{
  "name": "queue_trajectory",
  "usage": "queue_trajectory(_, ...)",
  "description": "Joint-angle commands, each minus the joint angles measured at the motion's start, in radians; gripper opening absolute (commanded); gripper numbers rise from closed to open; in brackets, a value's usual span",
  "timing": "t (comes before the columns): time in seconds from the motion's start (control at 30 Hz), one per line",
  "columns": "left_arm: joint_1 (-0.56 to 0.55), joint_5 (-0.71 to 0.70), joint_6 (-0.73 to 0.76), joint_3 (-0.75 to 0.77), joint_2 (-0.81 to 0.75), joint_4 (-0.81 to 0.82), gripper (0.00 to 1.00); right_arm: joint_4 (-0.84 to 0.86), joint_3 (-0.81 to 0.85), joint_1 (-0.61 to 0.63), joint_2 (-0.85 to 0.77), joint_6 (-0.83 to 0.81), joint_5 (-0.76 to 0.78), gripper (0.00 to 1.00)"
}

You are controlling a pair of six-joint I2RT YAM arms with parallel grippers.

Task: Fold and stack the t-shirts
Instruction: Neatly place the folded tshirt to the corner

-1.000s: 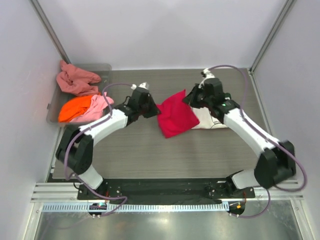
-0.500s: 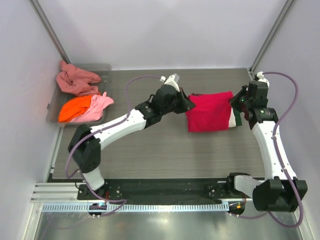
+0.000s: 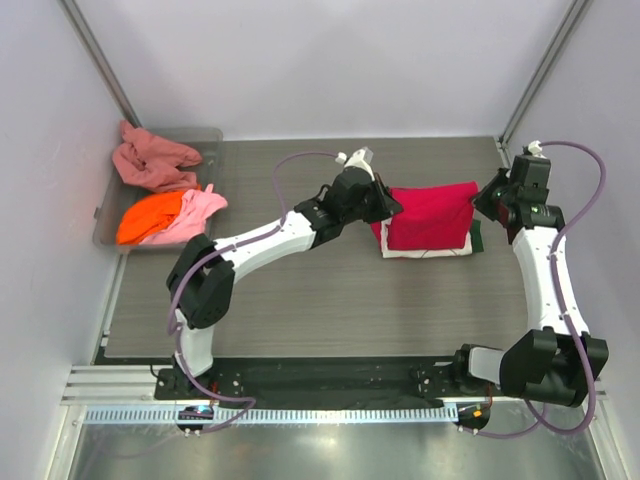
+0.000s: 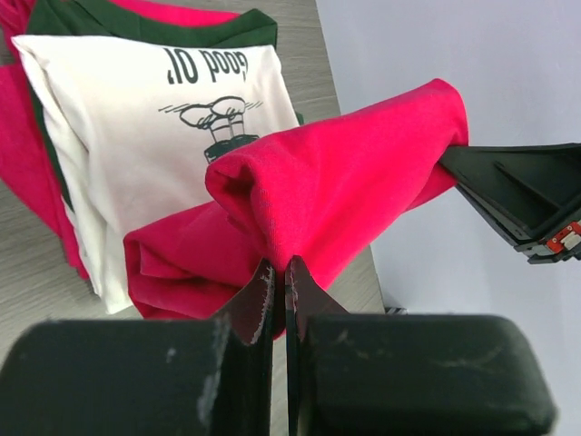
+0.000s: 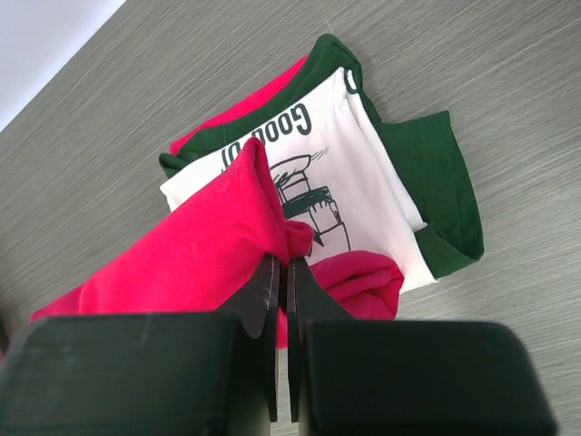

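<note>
The folded crimson-red t-shirt (image 3: 430,214) hangs stretched between my two grippers, just above a stack on the table. My left gripper (image 3: 388,207) is shut on its left end (image 4: 280,266); my right gripper (image 3: 481,204) is shut on its right end (image 5: 281,262). Under it lies the cream t-shirt with dark print (image 4: 154,109) (image 5: 359,173), on top of the dark green t-shirt (image 5: 436,173) (image 3: 478,238). A red layer (image 5: 238,113) shows beneath the green one. The held shirt's lower fold (image 4: 182,263) sags onto the cream shirt's near edge.
A clear grey bin (image 3: 212,135) stands at the far left with a salmon-pink shirt (image 3: 150,160), an orange one (image 3: 148,216) and a light pink one (image 3: 197,212) crumpled in it. White walls close the table on the left, back and right, the right one close to my right gripper.
Both arms have carried the red shirt rightwards from mid-table and spread it out; it now hangs over the cream and green stack. The right arm has swung out towards the right wall.
</note>
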Motion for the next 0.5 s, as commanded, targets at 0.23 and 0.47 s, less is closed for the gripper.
queue_trajectory(0.23, -0.052, -0.036, -0.07, 0.004, 0.019, 0.138, 0.0, 0.037, 0.019, -0.014, -0.034, -0.017, 0.033, 0.01)
queue_trajectory(0.47, -0.038, -0.103, -0.018, 0.066, 0.082, 0.132, 0.0, 0.085, 0.037, -0.014, 0.09, 0.007, 0.037, 0.01)
